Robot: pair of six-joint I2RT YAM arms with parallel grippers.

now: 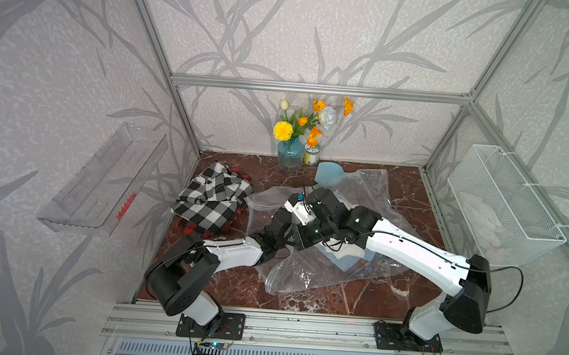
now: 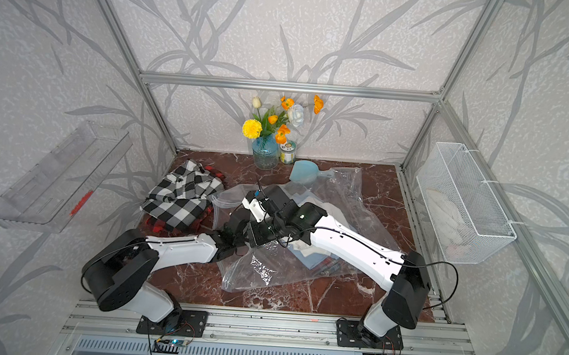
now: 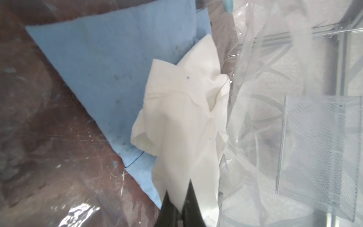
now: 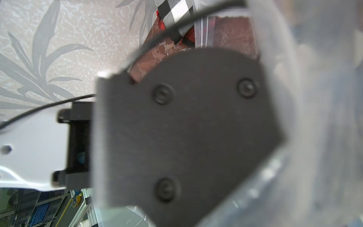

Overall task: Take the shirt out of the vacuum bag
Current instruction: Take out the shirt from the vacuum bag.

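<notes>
The vacuum bag (image 1: 307, 276) lies crumpled in the middle of the table (image 1: 387, 305). The shirt (image 3: 182, 118) is inside it, white cloth lying on blue fabric (image 3: 110, 68). The left gripper (image 3: 179, 198) reaches into the bag, its jaws pressed together on the white cloth — a hold for pulling out, I judge. The right gripper is closed; probably it lifts the film to open the mouth — its fingers are hidden.
</notes>
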